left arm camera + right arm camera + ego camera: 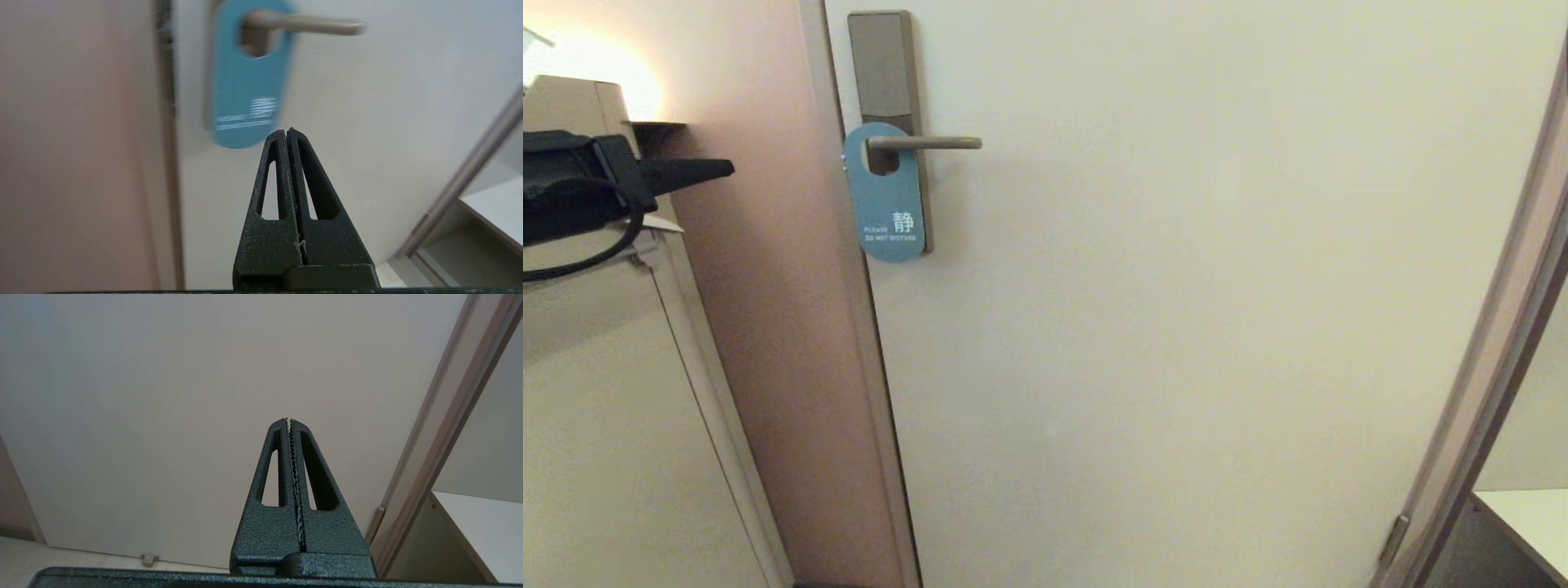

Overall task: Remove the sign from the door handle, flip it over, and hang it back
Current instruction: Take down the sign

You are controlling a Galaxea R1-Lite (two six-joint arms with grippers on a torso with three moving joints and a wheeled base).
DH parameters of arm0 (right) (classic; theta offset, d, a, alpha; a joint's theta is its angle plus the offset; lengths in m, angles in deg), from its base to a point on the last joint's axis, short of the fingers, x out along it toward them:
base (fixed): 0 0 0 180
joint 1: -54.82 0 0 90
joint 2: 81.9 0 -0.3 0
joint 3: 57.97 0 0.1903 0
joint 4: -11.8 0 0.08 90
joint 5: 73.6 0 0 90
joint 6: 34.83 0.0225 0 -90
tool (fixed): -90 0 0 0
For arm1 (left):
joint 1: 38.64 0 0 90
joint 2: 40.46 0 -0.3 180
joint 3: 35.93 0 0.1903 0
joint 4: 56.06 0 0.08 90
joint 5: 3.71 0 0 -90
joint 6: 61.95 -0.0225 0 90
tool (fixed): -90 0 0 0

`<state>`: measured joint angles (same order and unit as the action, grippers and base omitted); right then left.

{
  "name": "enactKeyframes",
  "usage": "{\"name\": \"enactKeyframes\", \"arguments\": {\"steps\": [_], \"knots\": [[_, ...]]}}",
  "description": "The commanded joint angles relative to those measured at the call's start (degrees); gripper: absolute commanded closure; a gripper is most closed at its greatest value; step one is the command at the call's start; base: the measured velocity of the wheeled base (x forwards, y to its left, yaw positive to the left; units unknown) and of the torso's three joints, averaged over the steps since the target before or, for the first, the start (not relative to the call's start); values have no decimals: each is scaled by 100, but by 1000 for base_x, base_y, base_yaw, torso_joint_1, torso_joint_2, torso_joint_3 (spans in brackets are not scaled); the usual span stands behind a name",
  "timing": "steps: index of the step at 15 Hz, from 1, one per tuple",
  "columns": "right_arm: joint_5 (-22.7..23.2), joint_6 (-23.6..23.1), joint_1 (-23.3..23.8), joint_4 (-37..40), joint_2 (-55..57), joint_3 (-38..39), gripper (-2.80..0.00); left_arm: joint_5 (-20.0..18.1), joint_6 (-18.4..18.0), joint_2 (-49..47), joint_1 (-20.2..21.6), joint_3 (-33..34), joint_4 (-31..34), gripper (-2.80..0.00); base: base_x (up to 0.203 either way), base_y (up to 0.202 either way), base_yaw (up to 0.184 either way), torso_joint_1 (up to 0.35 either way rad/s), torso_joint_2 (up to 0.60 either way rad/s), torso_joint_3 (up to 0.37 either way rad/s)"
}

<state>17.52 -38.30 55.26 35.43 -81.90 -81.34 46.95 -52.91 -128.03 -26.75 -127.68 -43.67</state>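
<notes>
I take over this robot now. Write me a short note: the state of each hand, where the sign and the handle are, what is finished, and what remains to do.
Left hand: shut, empty, raised at the left of the head view, pointing toward the door, apart from the sign.
Right hand: shut, empty, facing bare door; not in the head view.
Flat blue rounded card sign: hangs by its oval hole on the slim bronze-grey metal lever door handle, blue "do not disturb" side outward.
Done: nothing on the sign yet.
Left: open the left hand, take the sign off, turn it over, hang it back.
</notes>
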Motion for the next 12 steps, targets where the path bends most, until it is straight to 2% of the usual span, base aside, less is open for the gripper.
{"name": "enactKeyframes", "arguments": {"steps": [1,3,6,9,12], "knots": [[2,-4,0,0,0,0,0,-118,1,-537,123,-53,-108,0,0,0,0,0,0,0],[2,-4,0,0,0,0,0,-475,-6,-913,245,-225,-259,0,0,0,0,0,0,0],[2,-4,0,0,0,0,0,-666,-15,-1279,261,-468,-342,0,0,0,0,0,0,0],[2,-4,0,0,0,0,0,-1364,-31,-1587,292,-753,-352,0,0,0,0,0,0,0],[2,-4,0,0,0,0,0,-1468,-33,-1878,218,-1058,-352,0,0,0,0,0,0,0]]}}
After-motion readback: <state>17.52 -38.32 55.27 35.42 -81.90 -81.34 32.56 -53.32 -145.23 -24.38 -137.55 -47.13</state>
